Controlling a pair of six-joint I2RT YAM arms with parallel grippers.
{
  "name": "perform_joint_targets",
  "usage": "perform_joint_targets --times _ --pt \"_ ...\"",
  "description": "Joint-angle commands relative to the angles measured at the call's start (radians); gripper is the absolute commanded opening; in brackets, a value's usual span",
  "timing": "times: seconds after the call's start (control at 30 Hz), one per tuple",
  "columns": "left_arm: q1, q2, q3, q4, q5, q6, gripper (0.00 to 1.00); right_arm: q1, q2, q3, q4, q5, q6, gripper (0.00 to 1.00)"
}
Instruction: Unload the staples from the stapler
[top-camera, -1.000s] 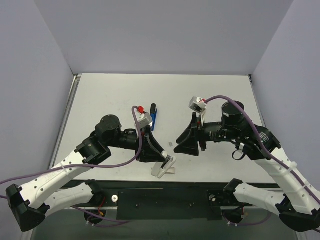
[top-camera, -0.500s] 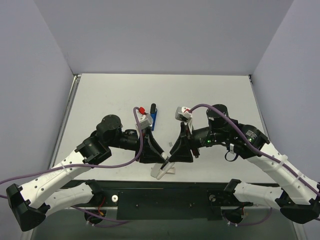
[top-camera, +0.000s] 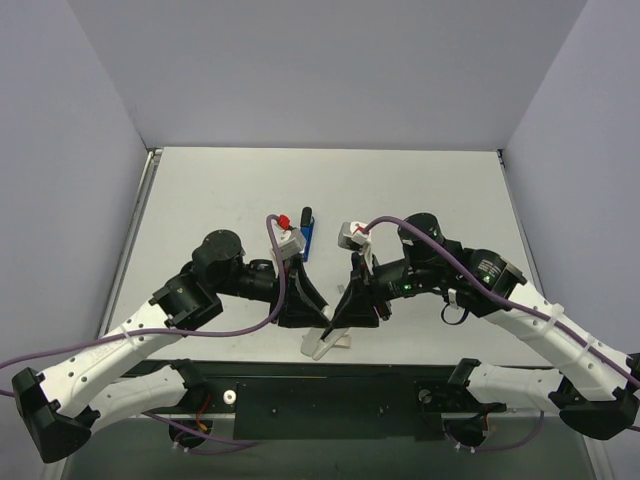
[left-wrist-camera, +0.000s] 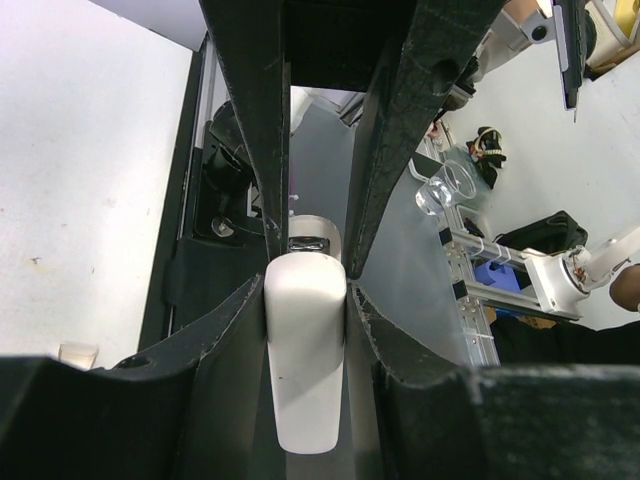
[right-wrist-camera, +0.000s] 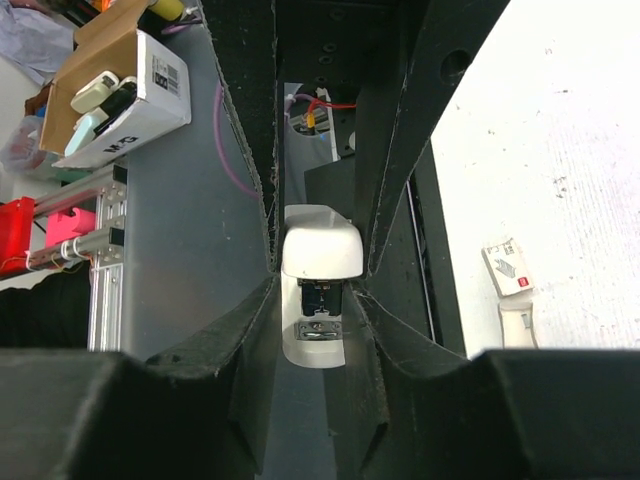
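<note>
White plastic is sitting between two sets of black fingers close to the near edge of the table. The white stapler is being held up there, near the middle. It is hanging well above the surface, not resting on it.

The left gripper is clamping it narrowly. In the left wrist view both fingers are pressing the sides of the rounded body.

The right gripper is doing the new thing. A second ago it was hanging well apart to the right, and it has been swinging left and nearer until it is now meeting the left one at the stapler. Its fingers are standing narrow, hugging the white cap on both sides, though I cannot tell whether they are squeezing yet. Under the cap its camera is showing the metal magazine and the anvil plate, which is why I am taking this piece, not the blue one, for the stapler.

Judging from this, a two-handed hold is being set up, one arm bracing while the other works the magazine. No staples look to be out yet.

Farther back, a narrow blue bar with a black end is lying untouched beside the left wrist.
</note>
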Motion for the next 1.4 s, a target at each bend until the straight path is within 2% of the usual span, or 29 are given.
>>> perform_joint_targets --times 0.0,0.1,0.17,0.2,0.53,0.87,0.97,1.1,1.23,1.37 --pt "-0.002 -0.023 0.043 0.062 0.006 0.003 0.0 0.02 0.003 -0.011 -0.003 0.0 -0.027 0.24" --pt "-0.002 -0.023 0.046 0.062 0.003 0.001 0.0 0.032 0.004 -0.016 -0.008 0.008 -0.027 0.15" --pt "-0.002 -0.025 0.047 0.062 -0.005 0.0 0.0 0.041 0.0 -0.019 -0.012 0.02 -0.03 0.01" --pt "-0.002 -0.026 0.049 0.063 -0.007 0.0 0.0 0.05 0.0 -0.028 -0.017 0.037 -0.033 0.0" --pt "-0.002 -0.071 0.05 0.037 -0.093 0.007 0.0 0.084 -0.171 -0.203 0.009 0.148 0.016 0.0" --pt "-0.002 -0.069 0.059 0.039 -0.119 0.007 0.0 0.084 -0.185 -0.198 0.021 0.158 0.03 0.0" --pt "-0.002 -0.069 0.053 0.04 -0.122 0.009 0.0 0.084 -0.17 -0.172 0.02 0.171 0.033 0.2" --pt "-0.002 -0.075 0.044 0.04 -0.125 0.007 0.0 0.084 -0.173 -0.142 0.02 0.218 0.044 0.33" --pt "-0.002 -0.071 0.043 0.025 -0.132 0.015 0.0 0.081 -0.174 -0.087 -0.012 0.289 0.03 0.41" --pt "-0.002 -0.065 0.052 -0.001 -0.162 0.037 0.0 0.073 -0.167 -0.037 -0.026 0.358 0.025 0.43"
